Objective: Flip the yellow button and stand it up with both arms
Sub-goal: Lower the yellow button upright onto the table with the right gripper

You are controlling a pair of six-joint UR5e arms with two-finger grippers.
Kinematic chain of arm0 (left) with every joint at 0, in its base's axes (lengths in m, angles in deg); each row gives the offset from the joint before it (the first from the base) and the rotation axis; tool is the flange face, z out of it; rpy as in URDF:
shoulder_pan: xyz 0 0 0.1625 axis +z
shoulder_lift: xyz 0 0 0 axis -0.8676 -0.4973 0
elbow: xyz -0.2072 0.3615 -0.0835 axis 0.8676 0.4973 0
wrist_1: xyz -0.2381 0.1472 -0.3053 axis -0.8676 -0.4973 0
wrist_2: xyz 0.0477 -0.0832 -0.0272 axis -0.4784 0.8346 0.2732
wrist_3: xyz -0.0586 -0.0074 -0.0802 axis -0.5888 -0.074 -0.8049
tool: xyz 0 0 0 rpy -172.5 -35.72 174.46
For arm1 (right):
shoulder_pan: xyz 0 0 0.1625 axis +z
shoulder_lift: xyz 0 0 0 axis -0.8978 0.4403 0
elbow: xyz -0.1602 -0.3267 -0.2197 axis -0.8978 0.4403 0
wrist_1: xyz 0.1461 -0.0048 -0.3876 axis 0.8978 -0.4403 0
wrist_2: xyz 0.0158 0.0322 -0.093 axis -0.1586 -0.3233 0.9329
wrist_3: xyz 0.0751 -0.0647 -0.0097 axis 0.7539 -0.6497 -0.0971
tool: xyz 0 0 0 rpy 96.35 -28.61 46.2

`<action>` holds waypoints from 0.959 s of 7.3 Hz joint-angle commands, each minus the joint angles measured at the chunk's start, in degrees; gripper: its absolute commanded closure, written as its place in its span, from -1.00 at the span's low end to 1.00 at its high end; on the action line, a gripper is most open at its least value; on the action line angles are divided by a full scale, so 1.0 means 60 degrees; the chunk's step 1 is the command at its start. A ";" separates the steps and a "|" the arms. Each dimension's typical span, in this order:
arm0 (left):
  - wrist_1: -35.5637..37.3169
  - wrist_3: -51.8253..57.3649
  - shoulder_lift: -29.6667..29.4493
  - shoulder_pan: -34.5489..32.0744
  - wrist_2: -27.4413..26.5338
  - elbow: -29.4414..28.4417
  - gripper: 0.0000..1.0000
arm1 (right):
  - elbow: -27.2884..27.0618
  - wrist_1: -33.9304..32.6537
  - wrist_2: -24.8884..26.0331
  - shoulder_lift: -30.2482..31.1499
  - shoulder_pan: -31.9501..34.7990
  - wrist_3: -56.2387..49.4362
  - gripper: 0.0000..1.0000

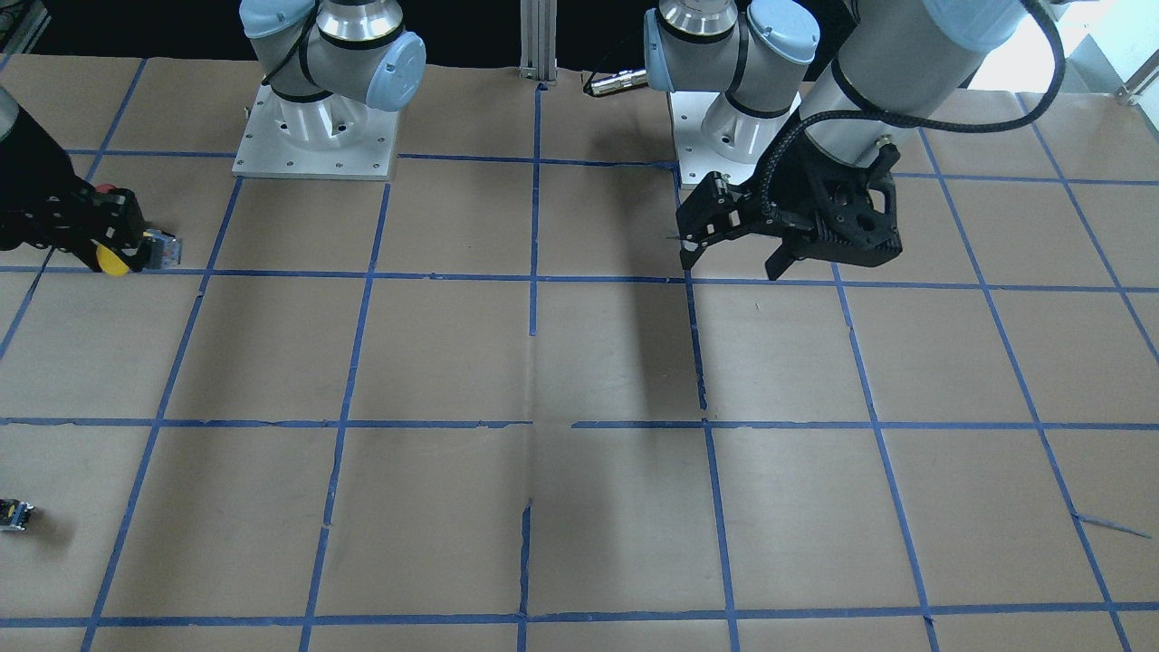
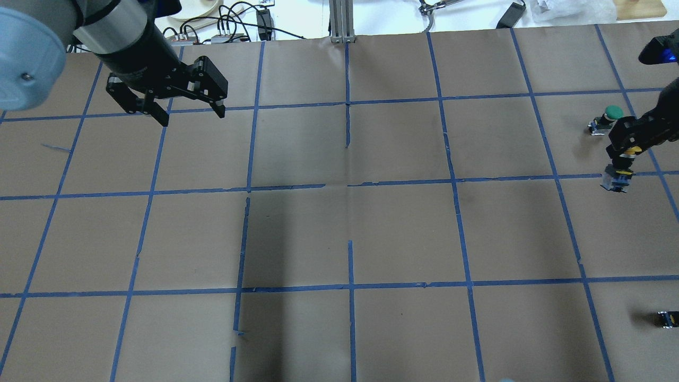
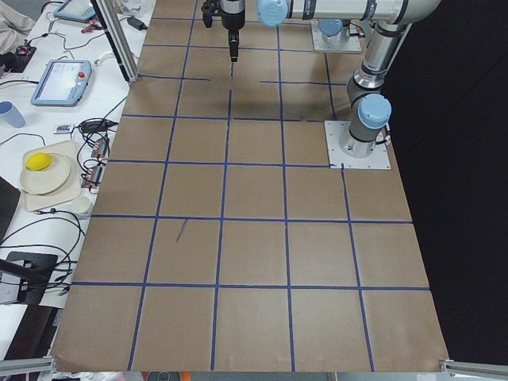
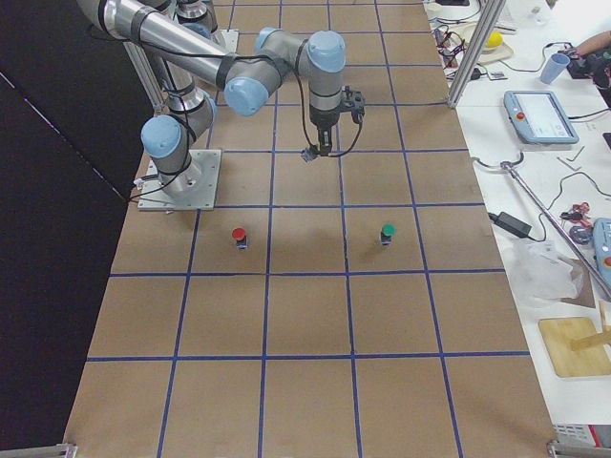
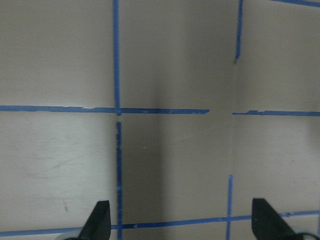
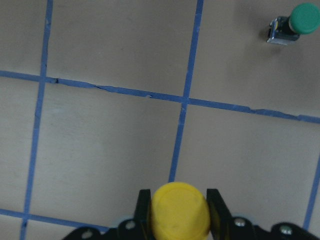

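My right gripper point(image 1: 107, 243) is shut on the yellow button point(image 1: 115, 263) and holds it above the table at the robot's far right. In the right wrist view the yellow cap point(image 6: 180, 212) sits between the fingers and faces the camera. The overhead view shows its grey body point(image 2: 615, 180) sticking out beyond the fingertips of the right gripper point(image 2: 628, 146). My left gripper point(image 2: 185, 110) is open and empty, raised over the far left of the table. It also shows in the front view point(image 1: 735, 258) and the left wrist view point(image 5: 182, 222).
A green button point(image 2: 609, 118) stands upright just beyond the right gripper, also in the right wrist view point(image 6: 294, 24). A red button point(image 4: 239, 236) stands nearer the robot's base. The brown paper table point(image 2: 345, 233) carries blue tape grid lines.
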 commanded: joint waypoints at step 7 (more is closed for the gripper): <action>-0.0319 -0.0308 0.0042 -0.0267 -0.0581 -0.0222 -1.00 | -0.2767 -0.2520 -0.4051 -0.0011 -0.3924 -1.0209 0.84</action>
